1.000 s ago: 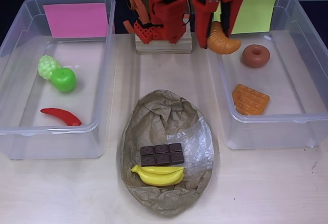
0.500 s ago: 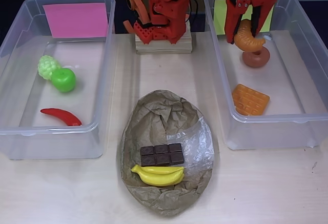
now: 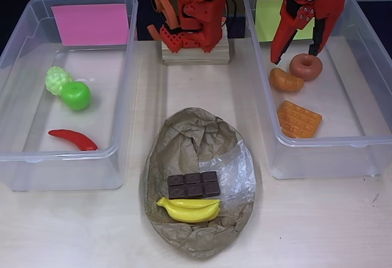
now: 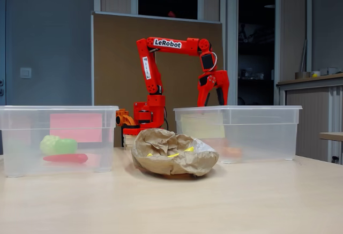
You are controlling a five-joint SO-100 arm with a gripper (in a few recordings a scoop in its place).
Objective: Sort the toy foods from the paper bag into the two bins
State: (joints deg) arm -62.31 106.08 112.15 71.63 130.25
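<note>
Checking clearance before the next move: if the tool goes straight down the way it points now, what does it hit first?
The tool, open and empty, points down into the bin with the yellow-green label. Likely the croissant or the donut; depth is unclear.

I see the pink-label bin (image 3: 18, 145) at left in the overhead view holding grapes (image 3: 57, 79) touching the apple (image 3: 76, 95), with the chili (image 3: 73, 139) lying nearer the front wall. The yellow-green-label bin (image 3: 367, 145) at right holds the croissant (image 3: 285, 81) lying flat just beside the donut (image 3: 306, 66), and the waffle (image 3: 299, 119) in front of them. Between the bins, the crumpled brown bag (image 3: 190, 133) lies open; on it I see the chocolate bar (image 3: 193, 185) touching the banana (image 3: 188, 209) beside its clear patch.
</note>
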